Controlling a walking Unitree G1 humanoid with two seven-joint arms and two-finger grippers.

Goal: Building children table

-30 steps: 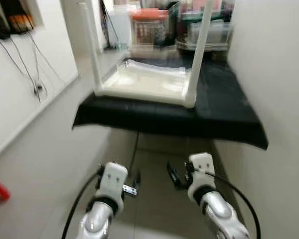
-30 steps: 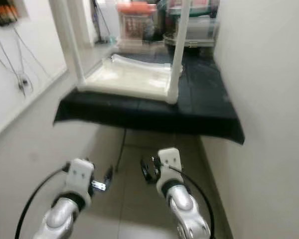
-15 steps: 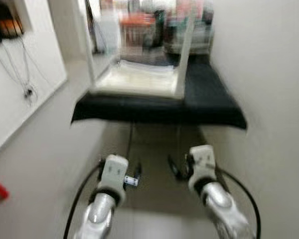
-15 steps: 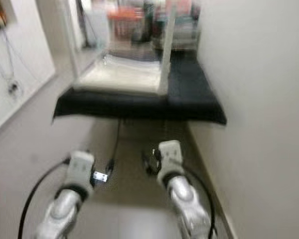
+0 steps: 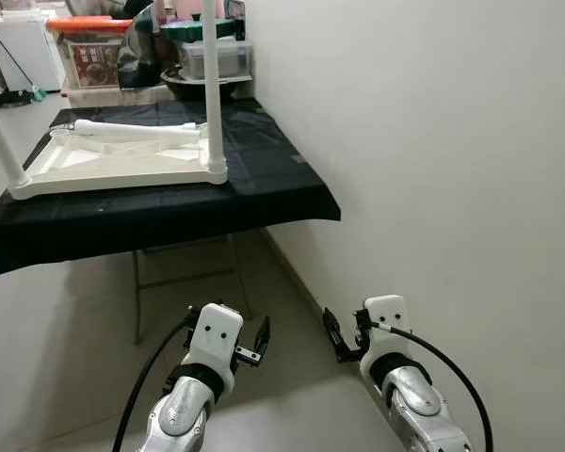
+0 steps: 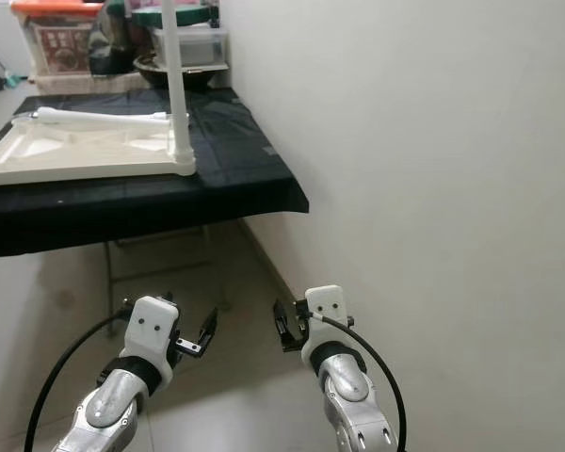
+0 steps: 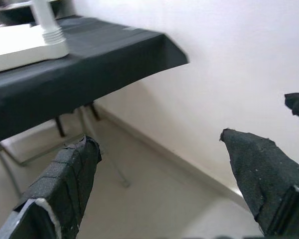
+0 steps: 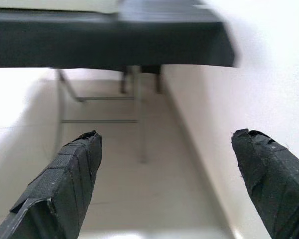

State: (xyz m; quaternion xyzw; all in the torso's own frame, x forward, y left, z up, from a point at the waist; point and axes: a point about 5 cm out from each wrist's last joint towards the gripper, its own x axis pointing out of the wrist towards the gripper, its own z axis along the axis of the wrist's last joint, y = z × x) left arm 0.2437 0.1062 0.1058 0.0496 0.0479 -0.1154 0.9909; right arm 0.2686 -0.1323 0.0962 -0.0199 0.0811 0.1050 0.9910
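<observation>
Roughly, current state:

Task item: white children's table (image 5: 122, 160), upside down on the black-draped bench (image 5: 264, 193), far left of the robot. Two legs stand up from the near corners: near-right leg (image 5: 212, 89) and near-left leg (image 5: 0, 141).
Loose part: one more white table leg (image 5: 137, 132) lies flat across the far side of the upturned top, not yet fitted by the look of it.
Handling: looks like light moulded plastic, stiff and smooth, so probably slippery in the fingers. Upright legs give leverage; a push high up would likely tip or slide the whole top on the cloth.
Grasp point: take the loose leg round the middle of its shaft; steady the top by its rim beside the socket, not by a standing leg.
Left gripper (image 5: 252, 344): a little above table-top height, near side of the bench, jaws spread wide, holding nothing, touching nothing.
Right gripper (image 5: 337, 337): same height, close to the wall (image 5: 433, 141), jaws spread wide, empty.
Clutter: storage boxes (image 5: 89, 52) at the far end of the bench.
Gap: both grippers well apart from the table.
</observation>
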